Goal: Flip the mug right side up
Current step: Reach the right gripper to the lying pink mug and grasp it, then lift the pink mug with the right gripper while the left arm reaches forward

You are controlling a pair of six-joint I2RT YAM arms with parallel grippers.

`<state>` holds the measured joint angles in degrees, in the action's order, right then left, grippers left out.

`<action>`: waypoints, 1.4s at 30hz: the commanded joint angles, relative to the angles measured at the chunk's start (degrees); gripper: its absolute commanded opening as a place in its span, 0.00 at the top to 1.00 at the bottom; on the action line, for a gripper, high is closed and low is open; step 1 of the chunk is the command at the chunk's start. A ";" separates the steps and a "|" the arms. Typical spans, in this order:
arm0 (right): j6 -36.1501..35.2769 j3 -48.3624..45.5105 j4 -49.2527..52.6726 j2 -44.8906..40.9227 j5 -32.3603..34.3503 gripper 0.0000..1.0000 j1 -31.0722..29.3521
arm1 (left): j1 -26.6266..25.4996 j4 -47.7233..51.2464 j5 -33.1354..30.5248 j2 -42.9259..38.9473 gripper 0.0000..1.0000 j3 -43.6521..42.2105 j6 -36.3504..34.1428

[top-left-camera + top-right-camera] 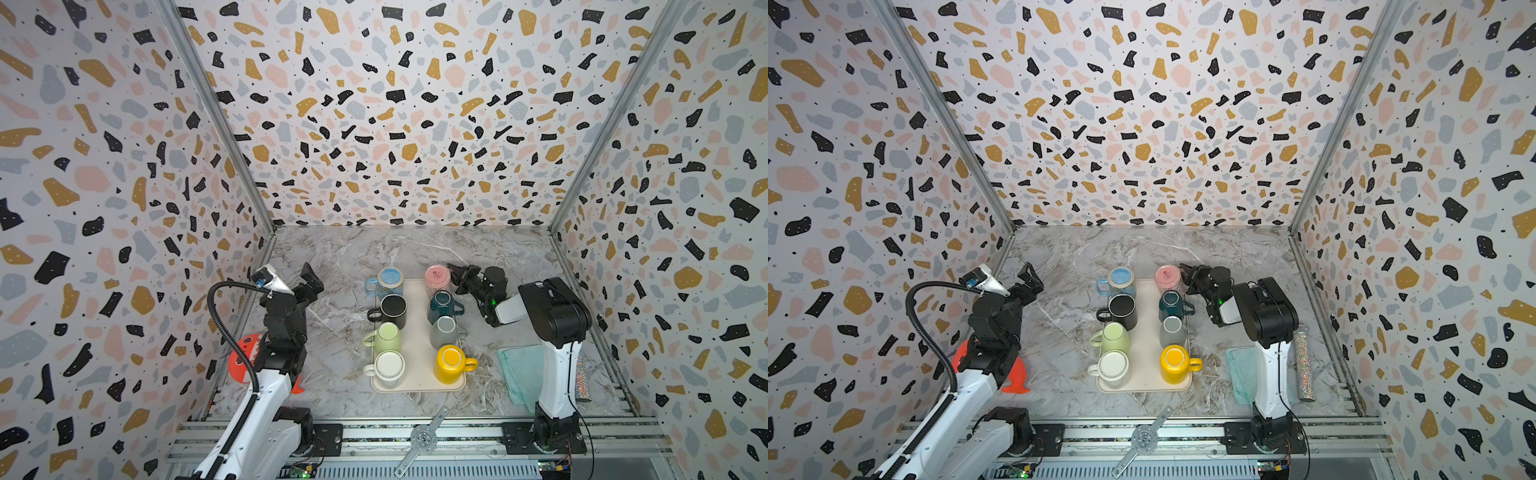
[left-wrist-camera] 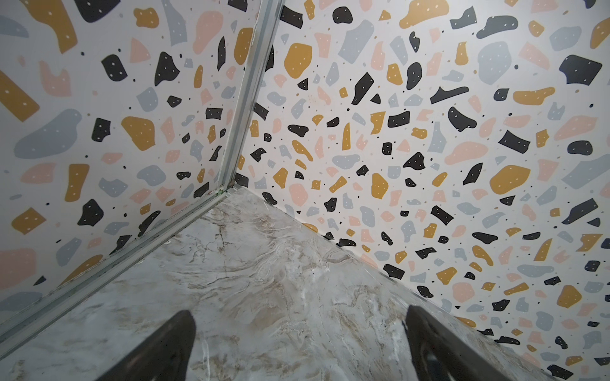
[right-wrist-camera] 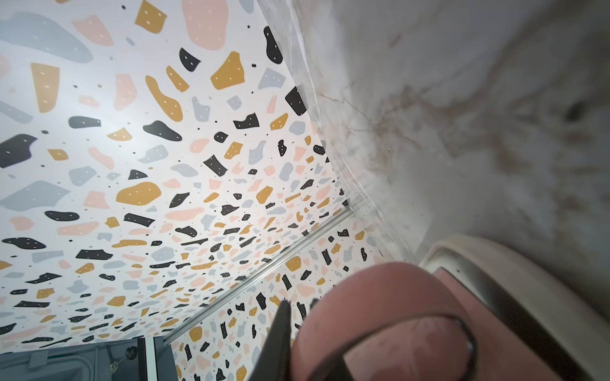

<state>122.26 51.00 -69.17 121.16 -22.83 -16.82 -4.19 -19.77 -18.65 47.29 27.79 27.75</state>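
Right now my right gripper [image 1: 456, 275] sits at the pink mug [image 1: 437, 277], which stands base up at the upper right corner of the cream tray [image 1: 417, 340] in both top views, just above the teal mug [image 1: 443, 305]. On the right wrist camera the mug's handle [image 3: 379, 316] fills the lower middle of the frame. One dark finger [image 3: 280, 343] lies against its left side and the other against its right, so I read the jaws as clamped on the handle. The left gripper [image 1: 311, 281] hangs at the left of the frame, well apart from the tray, above the marble table [image 1: 340, 257]. Its wrist view shows both fingers [image 2: 165, 349] spread wide, with only marble between them.
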 commanded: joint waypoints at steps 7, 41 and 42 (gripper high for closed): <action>12.18 4.90 -1.77 3.17 0.33 1.00 -0.41 | 0.32 -1.15 -1.36 -0.52 0.00 1.33 -1.20; -35.48 30.02 8.19 -2.28 -17.13 1.00 0.39 | 0.32 -1.04 3.65 -1.44 0.01 2.54 -1.51; -39.51 31.08 10.59 -3.08 -17.71 1.00 0.20 | 0.32 -1.14 4.67 -1.15 0.01 3.07 -1.66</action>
<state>95.44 76.86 -60.60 125.99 -35.73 -16.36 -4.19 -18.87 -16.93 46.04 28.01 27.57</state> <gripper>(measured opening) 0.091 0.992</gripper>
